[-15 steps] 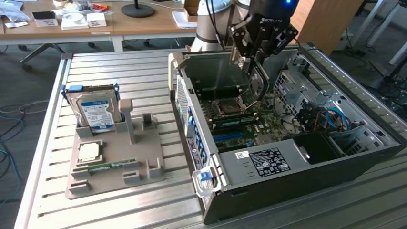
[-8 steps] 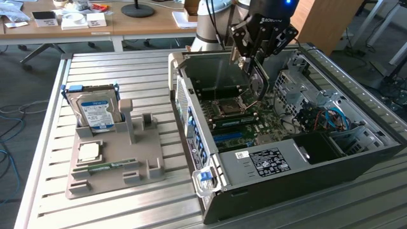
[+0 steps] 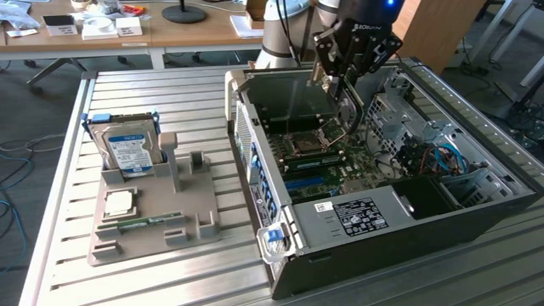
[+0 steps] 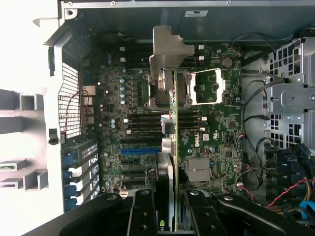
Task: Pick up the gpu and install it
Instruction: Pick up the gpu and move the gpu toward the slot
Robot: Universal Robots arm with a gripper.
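Note:
My gripper (image 3: 342, 75) hangs over the open computer case (image 3: 476, 210), shut on the gpu (image 3: 348, 111). The card hangs edge-down above the motherboard (image 3: 327, 156), clear of it. In the wrist view the gpu (image 4: 170, 147) is edge-on between my black fingers (image 4: 142, 211). Its silver bracket (image 4: 170, 54) is at the far end, over the processor socket area. The blue and black expansion slots (image 4: 140, 150) lie beside the card's line. The card touches no slot.
A grey holder (image 3: 183, 210) stands on the slatted metal table (image 3: 170, 102) at the exterior view's left. It carries a hard drive (image 3: 127, 150), a processor chip (image 3: 119, 203) and a memory stick (image 3: 140, 223). Drive cages and cables (image 3: 434, 156) fill the case's right side.

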